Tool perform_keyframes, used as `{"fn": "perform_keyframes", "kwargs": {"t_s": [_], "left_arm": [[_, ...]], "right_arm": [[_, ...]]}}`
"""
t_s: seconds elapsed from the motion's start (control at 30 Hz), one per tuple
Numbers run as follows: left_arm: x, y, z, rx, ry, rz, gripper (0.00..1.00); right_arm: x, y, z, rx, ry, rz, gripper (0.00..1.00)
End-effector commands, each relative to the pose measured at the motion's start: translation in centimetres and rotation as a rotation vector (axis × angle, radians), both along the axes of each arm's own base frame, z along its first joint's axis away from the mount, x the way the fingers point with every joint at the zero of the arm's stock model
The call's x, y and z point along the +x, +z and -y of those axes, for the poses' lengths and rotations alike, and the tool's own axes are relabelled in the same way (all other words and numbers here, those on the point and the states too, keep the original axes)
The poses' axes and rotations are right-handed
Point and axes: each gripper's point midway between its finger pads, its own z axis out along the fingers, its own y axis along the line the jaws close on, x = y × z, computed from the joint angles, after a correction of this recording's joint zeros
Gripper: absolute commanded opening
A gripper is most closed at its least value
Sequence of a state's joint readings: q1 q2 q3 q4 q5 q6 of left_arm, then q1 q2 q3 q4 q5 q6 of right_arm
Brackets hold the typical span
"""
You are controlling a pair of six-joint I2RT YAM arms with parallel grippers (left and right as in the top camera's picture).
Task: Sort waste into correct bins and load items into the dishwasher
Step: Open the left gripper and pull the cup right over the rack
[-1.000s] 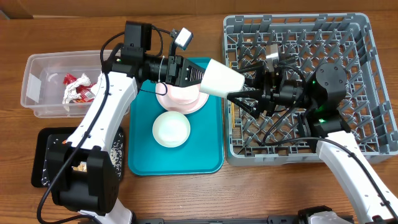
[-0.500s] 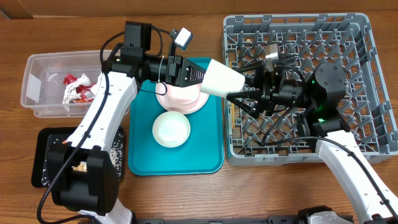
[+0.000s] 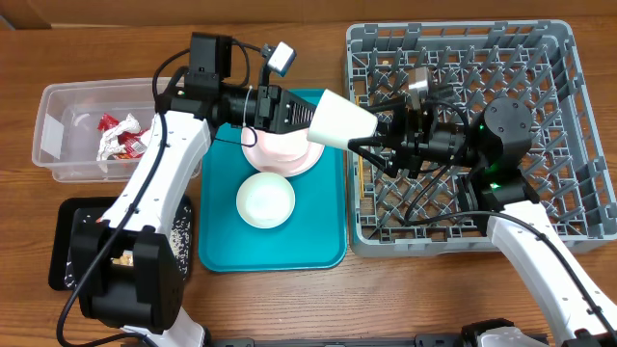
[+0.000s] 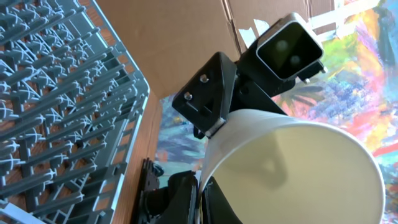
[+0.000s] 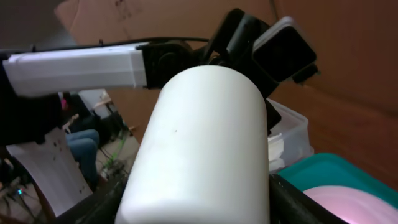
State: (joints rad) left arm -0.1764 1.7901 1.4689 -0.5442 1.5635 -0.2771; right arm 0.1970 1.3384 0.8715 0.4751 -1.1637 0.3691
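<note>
Left fingers (image 4: 181,198) pinch cup (image 3: 342,120) rim at rack (image 3: 434,243) edge; right fingers (image 3: 367,147) straddle base, grip unclear.

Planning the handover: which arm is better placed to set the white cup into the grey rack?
Right. The right gripper reaches from over the dish rack, fingers either side of the white cup; the left gripper pinches the cup's rim from over the teal tray.

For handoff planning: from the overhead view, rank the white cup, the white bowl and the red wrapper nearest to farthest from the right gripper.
1. white cup, right at the right gripper, above the tray's far edge.
2. white bowl, on the teal tray, centre.
3. red wrapper, in the clear tub, far left.
</note>
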Motion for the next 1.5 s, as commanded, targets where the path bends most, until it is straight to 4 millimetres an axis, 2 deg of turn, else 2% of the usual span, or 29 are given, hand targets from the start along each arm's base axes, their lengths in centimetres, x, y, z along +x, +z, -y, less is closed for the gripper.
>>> {"fn": "perform_keyframes", "kwargs": {"t_s": [0.0, 0.1, 0.3, 0.5, 0.67, 0.8, 0.9, 1.07, 1.13, 1.3, 1.47], "left_arm": [[-0.2, 0.5, 0.5, -0.018, -0.026, 0.026, 0.04], [-0.2, 0.5, 0.5, -0.018, -0.026, 0.026, 0.07], [0.1, 0.2, 0.5, -0.002, -0.008, 0.042, 0.37], [0.8, 0.4, -0.1, -0.005, 0.012, 0.068, 0.45], [2.3, 0.3, -2.2, 0.005, 0.08, 0.082, 0.47], [3.6, -0.1, -3.9, 0.028, 0.145, 0.084, 0.48], [4.3, -0.6, -4.4, 0.06, 0.184, 0.078, 0.52], [4.9, -2.0, -4.6, 0.131, 0.237, 0.043, 0.58], [5.2, -2.6, -4.7, 0.162, 0.26, 0.027, 0.59], [6.1, -4.1, -5.1, 0.246, 0.323, 0.021, 0.59], [7.1, -5.3, -5.7, 0.321, 0.384, 0.028, 0.73]], "right_arm": [[-1.5, 1.1, -1.2, 0.004, 0.078, 0.05, 0.56], [-1.5, 1.1, -1.2, 0.004, 0.078, 0.051, 0.54], [-1.2, 1.1, -1.2, 0.005, 0.06, 0.049, 0.5], [-0.7, 1.1, -0.7, 0.005, 0.036, 0.046, 0.47], [0.6, 0.9, 0.7, 0.002, -0.027, 0.029, 0.46], [2.3, 0.0, 2.8, -0.007, -0.113, -0.028, 0.46], [4.1, -0.7, 4.8, -0.013, -0.214, -0.078, 0.44], [7.1, -2.5, 9.1, -0.027, -0.425, -0.186, 0.42], [8.4, -3.4, 11.7, -0.033, -0.534, -0.23, 0.42], [10.0, -4.6, 16.2, -0.063, -0.709, -0.303, 0.4], [10.7, -5.0, 19.4, -0.22, -0.878, -0.361, 0.39]]}}
